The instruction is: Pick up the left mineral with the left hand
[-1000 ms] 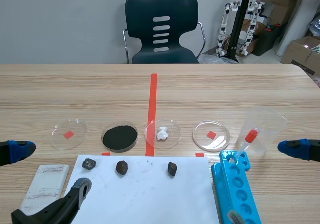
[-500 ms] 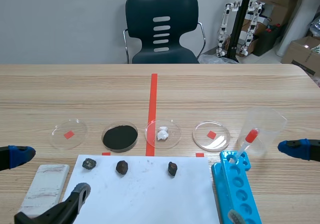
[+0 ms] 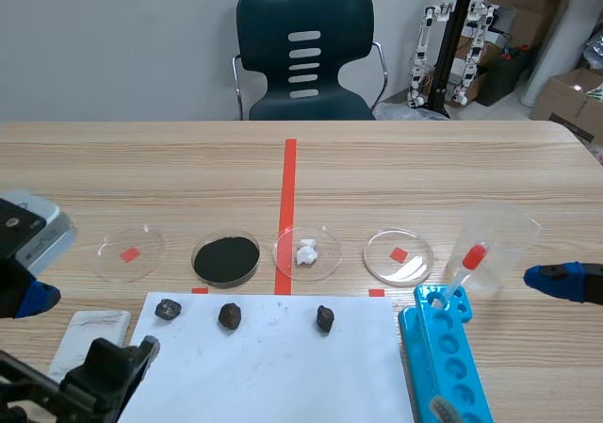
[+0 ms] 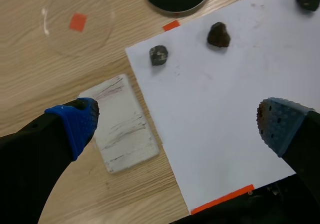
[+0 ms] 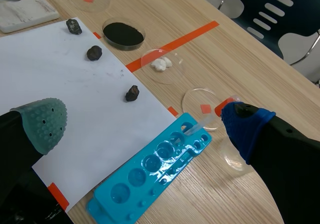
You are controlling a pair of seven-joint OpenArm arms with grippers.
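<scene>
Three dark minerals lie in a row on a white paper sheet [image 3: 273, 366]. The left mineral [image 3: 168, 309] [image 4: 158, 55] is near the sheet's far left corner, the middle one [image 3: 229, 316] [image 4: 218, 34] and the right one [image 3: 324, 318] beside it. My left gripper [image 4: 177, 124] hangs open above the sheet's left edge, short of the left mineral and holding nothing; its blue fingertip [image 3: 40, 297] shows at the scene's left. My right gripper [image 5: 144, 124] is open and empty, over the blue rack.
A white block [image 4: 125, 124] lies just left of the sheet. Behind the sheet stand several petri dishes: one with a red mark [image 3: 130, 252], a black-powder one [image 3: 226, 258], one with white bits [image 3: 307, 252]. A blue tube rack [image 3: 448, 362] and a clear beaker [image 3: 495, 244] are at the right.
My left arm has shifted: its wrist body now shows at the scene's left edge and the lower finger has dropped toward the bottom left corner. The right arm and the minerals have not moved.
</scene>
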